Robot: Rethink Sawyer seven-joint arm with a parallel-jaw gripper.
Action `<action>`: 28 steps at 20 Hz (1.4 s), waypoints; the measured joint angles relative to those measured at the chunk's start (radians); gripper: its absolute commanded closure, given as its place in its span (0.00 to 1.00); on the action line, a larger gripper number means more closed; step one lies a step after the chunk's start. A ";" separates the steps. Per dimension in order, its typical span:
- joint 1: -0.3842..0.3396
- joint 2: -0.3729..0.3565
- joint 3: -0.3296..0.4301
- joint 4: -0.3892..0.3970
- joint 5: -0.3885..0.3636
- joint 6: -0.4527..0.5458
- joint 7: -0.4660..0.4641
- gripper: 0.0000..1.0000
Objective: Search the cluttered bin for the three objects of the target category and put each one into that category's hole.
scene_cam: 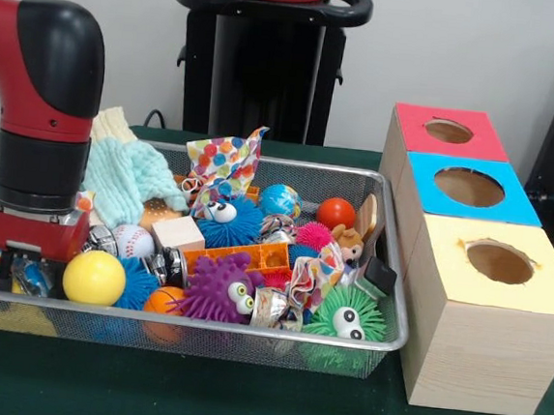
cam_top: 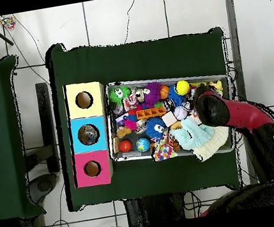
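Note:
A wire mesh bin (scene_cam: 395, 266) is heaped with small toys. My gripper (scene_cam: 19, 272) is down in its left end, right beside a yellow ball (scene_cam: 93, 277) and sunk among the clutter, and it is wide open. Other balls include a baseball (scene_cam: 133, 241), an orange basketball (scene_cam: 164, 301), a red ball (scene_cam: 336, 213) and a blue globe ball (scene_cam: 280, 200). To the right of the bin stand three boxes, each with a hole: red (scene_cam: 486, 143), blue (scene_cam: 522, 205) and yellow (scene_cam: 445, 281). In the overhead view the arm (cam_top: 213, 107) covers the gripper, near the yellow ball (cam_top: 182, 87).
The bin also holds purple (scene_cam: 219, 288), green (scene_cam: 345, 315) and blue (scene_cam: 225, 220) spiky toys, a wooden block (scene_cam: 178, 233), an orange brick piece (scene_cam: 239, 258), a pale knit cloth (scene_cam: 129, 180) and a polka-dot wrapper (scene_cam: 225, 159). Something greyish shows inside the blue box's hole (cam_top: 90, 135).

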 measured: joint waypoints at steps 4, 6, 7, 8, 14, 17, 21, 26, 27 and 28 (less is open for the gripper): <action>-0.001 0.000 0.001 0.000 0.000 0.000 0.000 1.00; -0.002 0.000 0.002 0.001 0.000 0.000 0.000 1.00; -0.003 0.000 0.003 0.001 0.000 0.000 0.000 1.00; -0.005 0.000 0.005 0.002 0.000 0.000 0.000 1.00; -0.011 0.000 0.011 0.005 0.000 -0.002 0.000 0.00; -0.011 0.000 0.011 0.004 0.000 -0.002 0.000 0.00; -0.011 0.000 0.011 0.004 0.000 -0.002 0.000 0.00; -0.011 0.000 0.011 0.005 -0.001 -0.003 0.000 0.00; -0.011 0.000 0.011 0.005 -0.001 -0.004 0.000 0.00; -0.011 0.000 0.011 0.005 -0.005 -0.005 0.000 0.00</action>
